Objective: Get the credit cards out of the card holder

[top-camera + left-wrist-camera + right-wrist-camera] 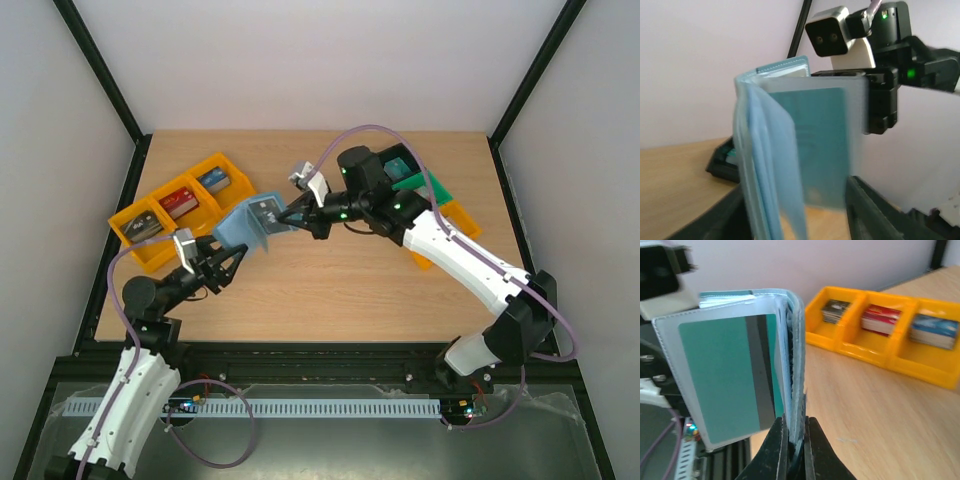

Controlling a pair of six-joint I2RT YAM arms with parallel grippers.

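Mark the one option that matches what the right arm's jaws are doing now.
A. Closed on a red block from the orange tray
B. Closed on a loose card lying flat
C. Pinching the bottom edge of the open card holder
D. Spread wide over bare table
C: in the right wrist view, the right gripper has its jaws shut on the lower edge of the card holder, which is held upright and open.

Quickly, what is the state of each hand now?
Left hand: open, fingers on either side of the card holder.
Right hand: closed on the card holder's lower edge.
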